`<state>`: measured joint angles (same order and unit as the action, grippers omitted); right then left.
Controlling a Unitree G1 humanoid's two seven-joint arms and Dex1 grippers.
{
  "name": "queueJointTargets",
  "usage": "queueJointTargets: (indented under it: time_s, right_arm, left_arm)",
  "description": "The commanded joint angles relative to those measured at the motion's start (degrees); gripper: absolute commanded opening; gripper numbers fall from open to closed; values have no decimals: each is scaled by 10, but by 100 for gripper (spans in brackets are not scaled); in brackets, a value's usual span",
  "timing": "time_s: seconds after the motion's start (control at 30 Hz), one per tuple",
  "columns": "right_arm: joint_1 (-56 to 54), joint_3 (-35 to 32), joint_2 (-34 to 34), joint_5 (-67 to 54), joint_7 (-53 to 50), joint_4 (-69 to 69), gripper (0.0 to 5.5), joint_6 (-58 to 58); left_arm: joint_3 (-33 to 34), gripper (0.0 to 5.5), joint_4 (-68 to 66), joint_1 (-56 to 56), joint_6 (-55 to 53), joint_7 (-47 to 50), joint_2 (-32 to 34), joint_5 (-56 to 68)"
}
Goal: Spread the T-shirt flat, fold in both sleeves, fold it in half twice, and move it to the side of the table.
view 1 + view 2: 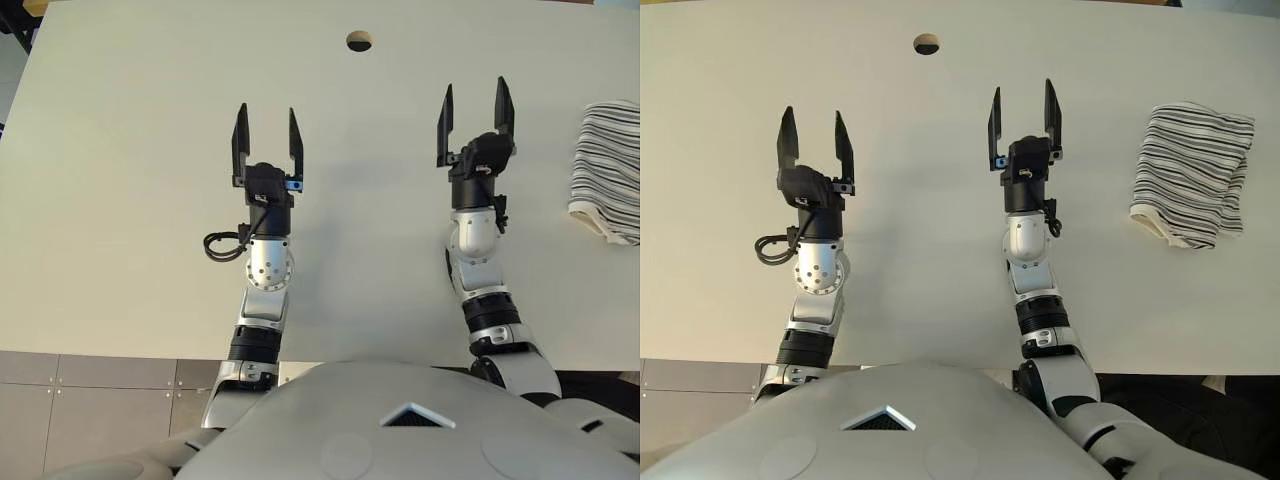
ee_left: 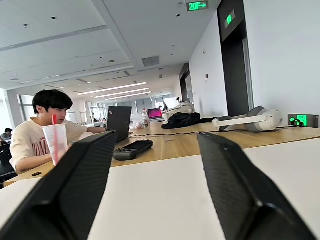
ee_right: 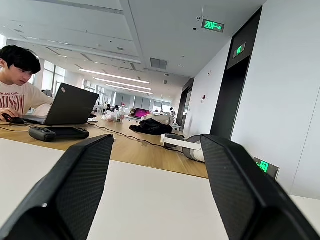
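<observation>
**Striped T-shirt folded and set aside; both grippers empty**

The T-shirt point(image 1: 1193, 172) lies as a compact striped bundle on the table point(image 1: 150, 200), well to the right of the round cable hole point(image 1: 359, 41) and nearer the robot than it. The left gripper point(image 1: 267, 110) hovers left of the hole and nearer the robot. The right gripper point(image 1: 474, 86) sits right of the hole, between it and the shirt. Each has its two fingers spread apart with nothing between them. By this lay the task looks essentially done.

What could go wrong now is mostly disturbance. The near corner of the bundle shows a pale, rolled edge – a loose layer there could spring open if brushed. A rightward swing of the right arm while withdrawing could catch the bundle and drag it further from the hole, perhaps toward the table's side. The black cable loop point(image 1: 222, 245) by the left wrist could snag on a quick retreat.

Hard to judge: the table's right edge lies beyond the frame, so the shirt's margin from it is unknown. The layers hide the sleeves and the number of folds – neither can be confirmed.
</observation>
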<state>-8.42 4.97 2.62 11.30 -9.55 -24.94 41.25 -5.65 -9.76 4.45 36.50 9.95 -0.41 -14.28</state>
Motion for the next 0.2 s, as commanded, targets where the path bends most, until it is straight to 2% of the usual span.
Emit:
queueJointTargets:
  time_s: [0.03,0.1,0.2]
  right_arm:
    - [9,2,8,14,5,22,370,10]
    - [14,4,9,22,2,28,405,16]
    - [18,3,7,34,-5,35,405,23]
  left_arm:
    - [0,369,14,5,8,2,3,-3]
    - [3,400,14,3,11,7,-1,-2]
    - [10,400,11,-1,10,20,-6,-7]
